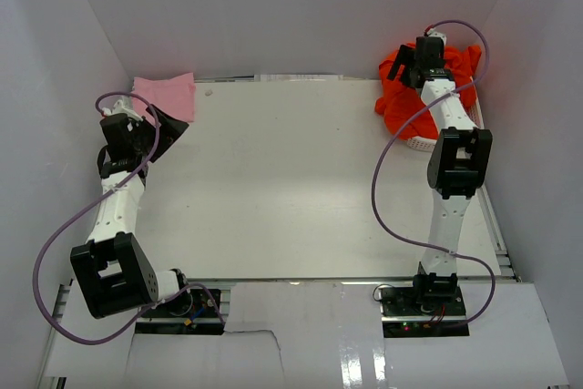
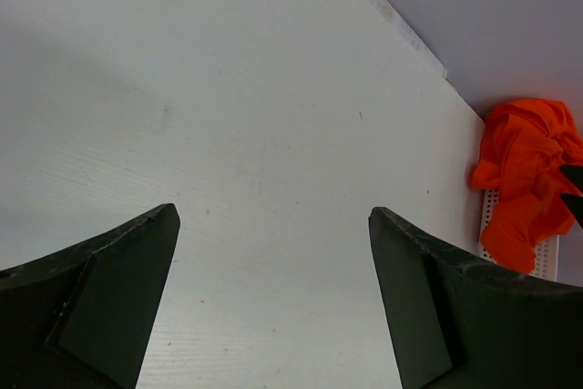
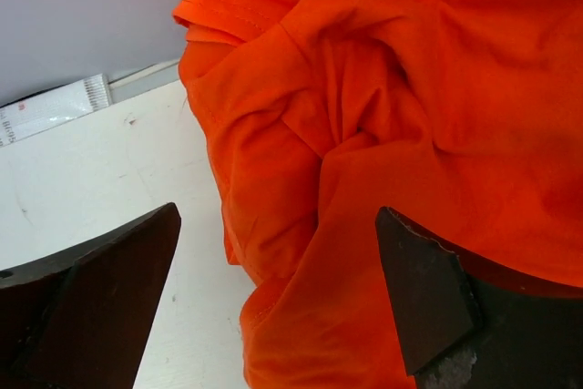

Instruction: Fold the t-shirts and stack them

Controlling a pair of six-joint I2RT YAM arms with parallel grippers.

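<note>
- Left gripper (image 2: 273, 214): 2 dark fingers spread wide, with nothing pinched between them. It hangs above the white table (image 1: 291, 189).
- Right gripper (image 3: 278, 214): 2 dark fingers spread wide, poised over the orange t-shirts (image 3: 410, 88). Cloth shows beneath the gap and no fold is pinched. I cannot tell whether the fingertips touch the cloth.
- Orange t-shirts: a crumpled heap directly below the right gripper, reaching out past both of its fingers. The heap is well apart from the left gripper, on the far side of the table from it. How many shirts are in the heap cannot be told.
- Pink t-shirt (image 1: 167, 95): 1 item, lying flat. It is just beside the left gripper on the back-wall side and apart from the fingers.
- Basket (image 1: 421, 143): white plastic lattice under the orange heap. Only its edge shows, on the near side of the right gripper, close against the right arm.
- Table: white top, running between the 2 grippers.
</note>
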